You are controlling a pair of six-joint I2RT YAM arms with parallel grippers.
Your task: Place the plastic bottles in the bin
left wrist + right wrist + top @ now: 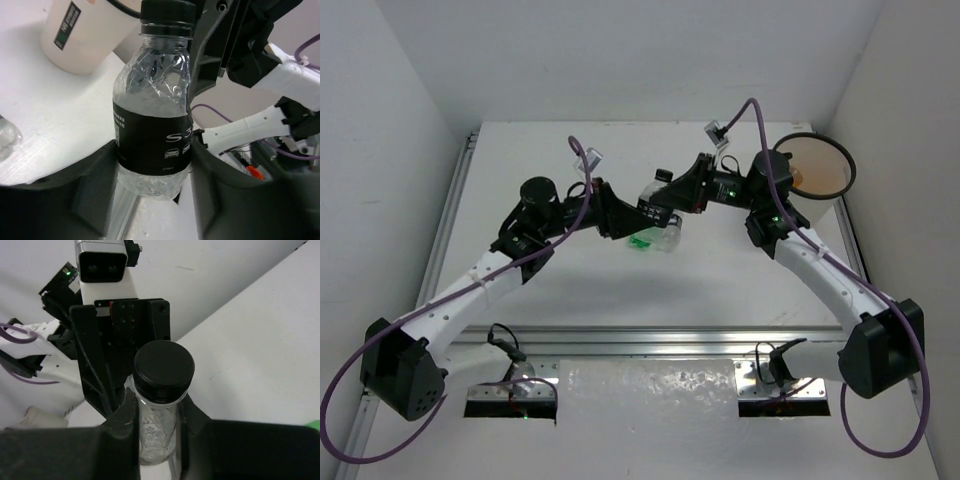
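A clear bottle [653,203] with a black cap and black label hangs above the table's middle, held between both arms. My left gripper [628,213] is opening around its labelled lower body [152,145]; its fingers [95,185] are on both sides. My right gripper [678,190] is shut on the same bottle's neck, just under the cap [163,369]. A green bottle [645,240] lies on the table below them. The white bin [817,170] stands at the far right, with something orange inside. It also shows in the left wrist view [75,35].
A clear plastic object [5,137] lies on the table at the left edge of the left wrist view. White walls close in the table on the left, back and right. A metal rail [650,343] runs along the near edge.
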